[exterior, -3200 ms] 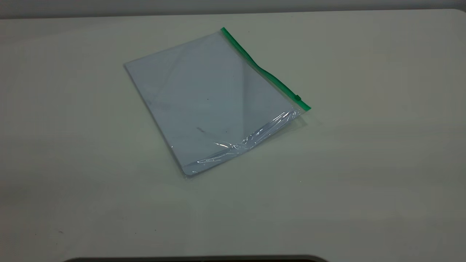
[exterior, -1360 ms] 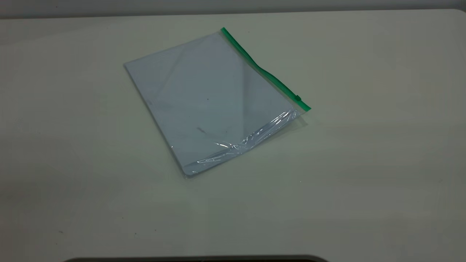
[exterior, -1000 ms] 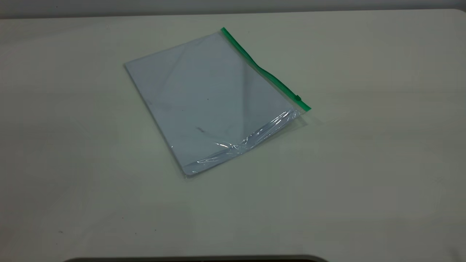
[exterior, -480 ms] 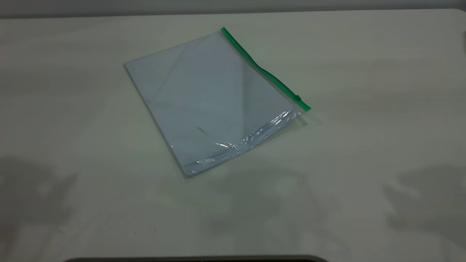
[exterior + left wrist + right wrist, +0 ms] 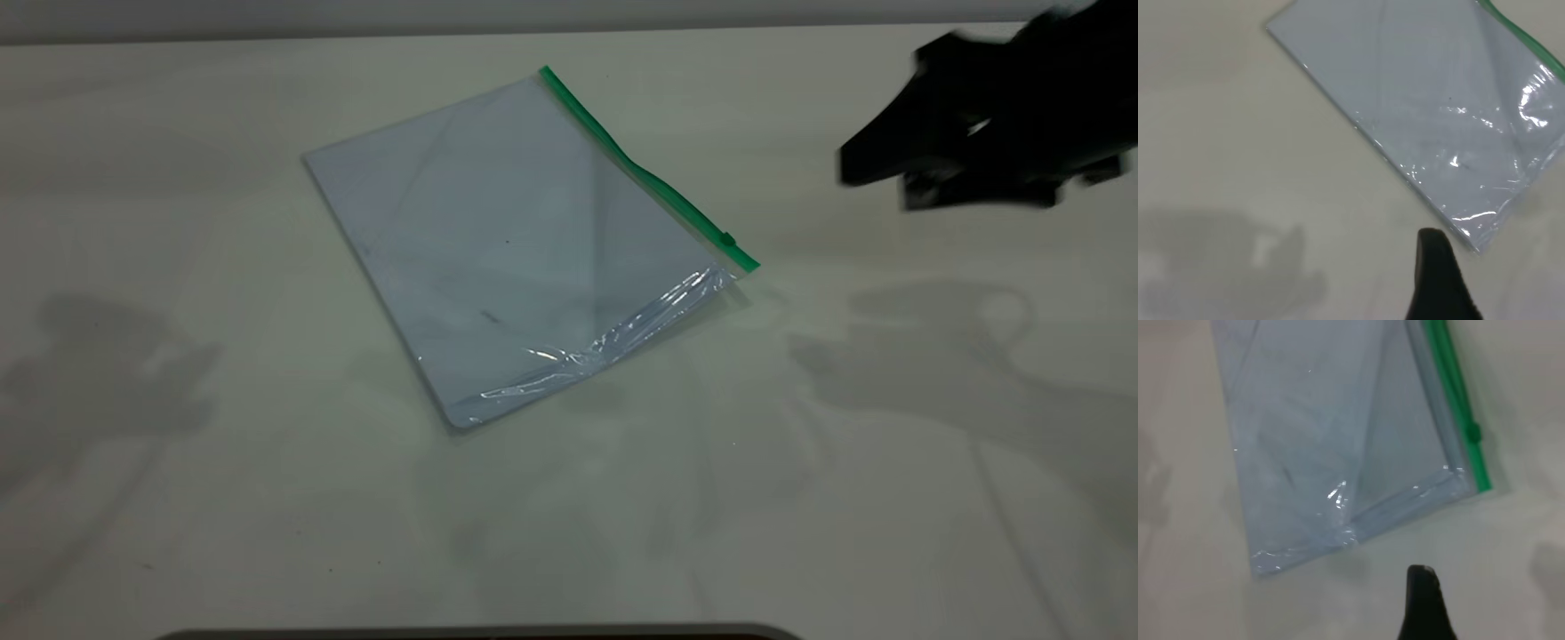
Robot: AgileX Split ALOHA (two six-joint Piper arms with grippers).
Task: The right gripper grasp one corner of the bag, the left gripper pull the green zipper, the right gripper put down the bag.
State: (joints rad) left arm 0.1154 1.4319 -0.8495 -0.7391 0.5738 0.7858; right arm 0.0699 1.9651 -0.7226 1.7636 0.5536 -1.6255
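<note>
Though blurred, right gripper (image 5: pixel 876 173) airborne.

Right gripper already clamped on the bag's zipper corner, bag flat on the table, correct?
No. The right gripper is in the air, well off to the side of the corner, touching nothing. The bag lies flat on the table; the exterior view shows this.

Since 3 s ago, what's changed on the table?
The right pincer has swung in from the exterior view's upper right and hangs above the table, off to the side of the bag, touching nothing. Arm shadows now fall on both sides of the table. The left arm is out of that view. The bag lies flat where it was, green zipper unmoved, slider near the same corner.
</note>
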